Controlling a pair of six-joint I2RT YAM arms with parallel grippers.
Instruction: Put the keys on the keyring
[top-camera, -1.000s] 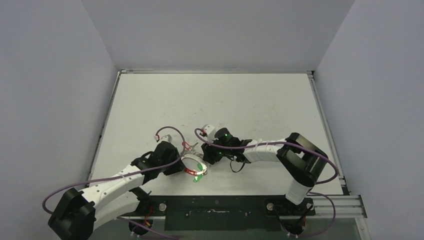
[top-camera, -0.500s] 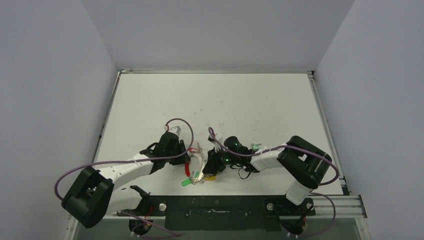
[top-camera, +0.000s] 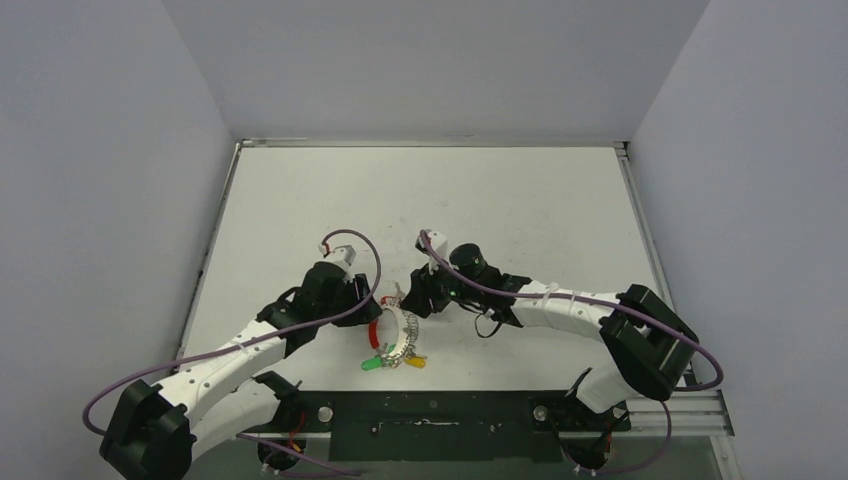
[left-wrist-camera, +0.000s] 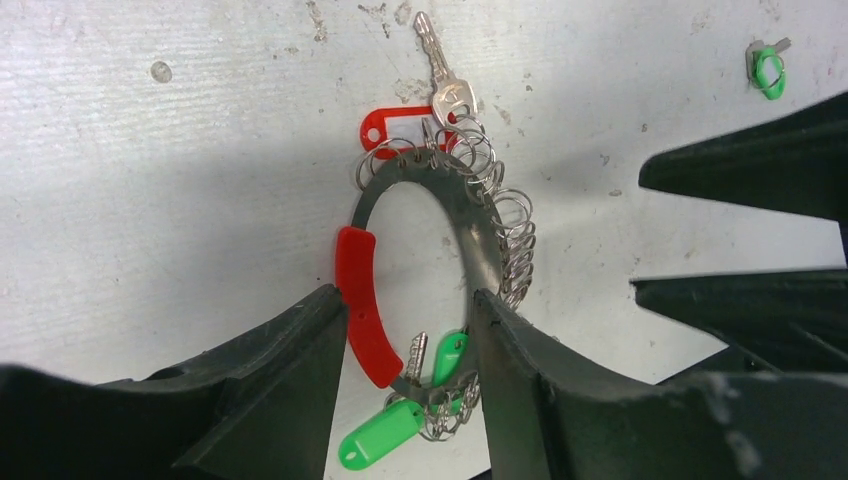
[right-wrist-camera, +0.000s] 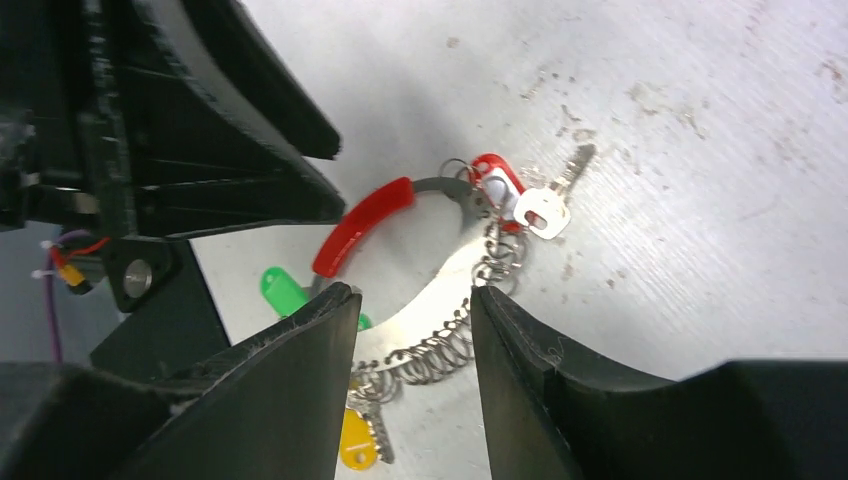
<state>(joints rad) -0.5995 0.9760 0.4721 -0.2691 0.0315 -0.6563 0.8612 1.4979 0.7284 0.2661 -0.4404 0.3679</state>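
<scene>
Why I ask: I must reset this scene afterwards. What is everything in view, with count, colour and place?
large silver metal keyring with a red plastic segment: one, on the table between both hands
small silver split rings: many, strung along the keyring
silver key with a red tag: one, at the keyring's far side
green-headed keys: two, at its near end
yellow-headed key: one, beside them
loose green-headed key: one, apart on the table
white table: one
left hand, right hand: black, open, over the keyring
</scene>
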